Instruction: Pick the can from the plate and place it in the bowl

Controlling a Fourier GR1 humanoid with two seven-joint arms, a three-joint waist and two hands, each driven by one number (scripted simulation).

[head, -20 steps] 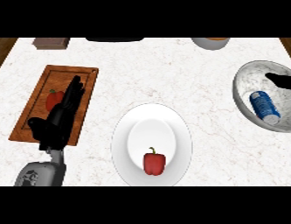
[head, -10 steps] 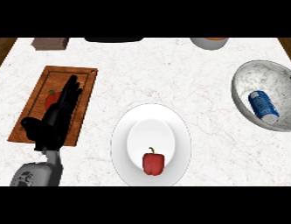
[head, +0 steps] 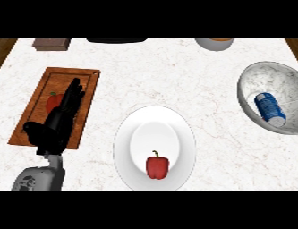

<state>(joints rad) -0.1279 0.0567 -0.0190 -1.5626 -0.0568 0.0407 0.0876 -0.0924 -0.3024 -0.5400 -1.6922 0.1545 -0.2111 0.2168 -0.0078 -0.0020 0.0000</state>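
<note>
You see the can (head: 269,108) lying inside the bowl (head: 278,74); the left hand (head: 55,127) (fingers (head: 70,100) straight, holding nothing) is over the wooden board (head: 86,78).

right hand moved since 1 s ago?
Yes: the right hand left the grey marbled bowl, withdrawing past the view's right edge; only a fingertip in view now.
</note>
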